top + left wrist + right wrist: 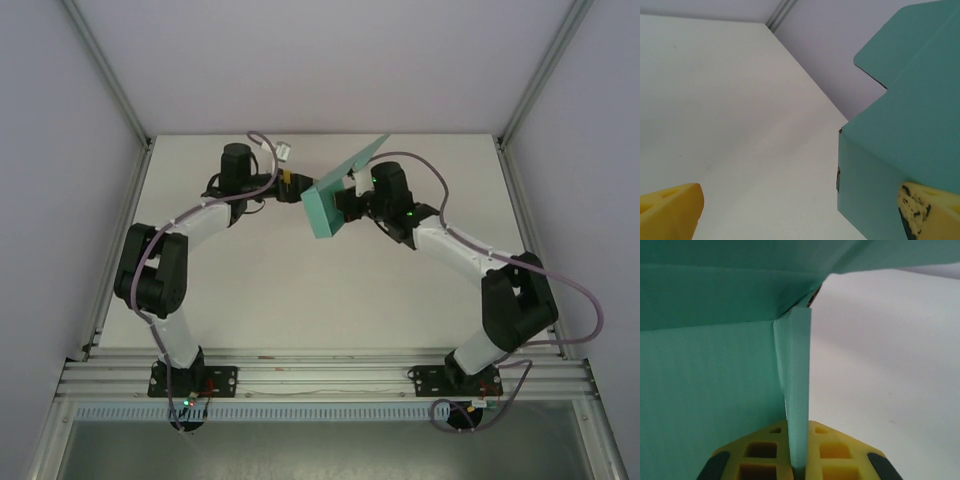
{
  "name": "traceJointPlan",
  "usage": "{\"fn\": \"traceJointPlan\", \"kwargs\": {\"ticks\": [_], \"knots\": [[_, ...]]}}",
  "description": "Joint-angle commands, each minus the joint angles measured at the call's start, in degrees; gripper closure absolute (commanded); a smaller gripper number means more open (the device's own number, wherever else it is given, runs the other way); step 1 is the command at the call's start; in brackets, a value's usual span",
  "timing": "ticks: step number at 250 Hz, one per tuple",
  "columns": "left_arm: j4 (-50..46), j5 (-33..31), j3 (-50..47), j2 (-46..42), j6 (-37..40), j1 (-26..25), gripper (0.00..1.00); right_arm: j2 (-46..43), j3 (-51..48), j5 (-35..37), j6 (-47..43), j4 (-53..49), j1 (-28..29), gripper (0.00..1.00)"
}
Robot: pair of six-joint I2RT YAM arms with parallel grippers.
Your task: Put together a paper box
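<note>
Paper box (328, 205) hangs over the far centre of the bench (300, 300), between the two wrists. It is teal-green card, partly folded. From overhead, one flat rectangular panel faces the near side, and a long flap runs up and away from it toward the far right. Its lower edge hangs well clear of the bench.

Right fingers (832, 450): closed tight on the paper box (705, 405). In the right wrist view a thin card panel stands edge-on and upright, pinched between the two yellow pads. A broad teal wall lies to its left and a folded panel roofs over the top. Bare white bench (890, 365) shows to the right of the pinched panel. The right arm (470, 255) reaches in from the right side.

Left fingers (670, 212): spread as wide as they go, gripping nothing. In the left wrist view one yellow finger is low on the left over bare bench (740, 115), well apart from the card. The other is low on the right, with dark speckled marks on its pad, and lies against or just beside the teal face of the paper box (900, 130); contact cannot be told. A notched flap rises at the top of the box toward the rear wall. The left arm (190, 230) comes in from the left, its wrist just beside the box's left edge.
</note>
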Motion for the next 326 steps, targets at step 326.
{"fn": "traceJointPlan", "kwargs": {"ticks": [326], "knots": [[-32.47,-49.07,-1.32,-7.05,5.11,2.96,0.0,13.29,11.97,34.59,18.88,-40.04,4.2,1.0]]}}
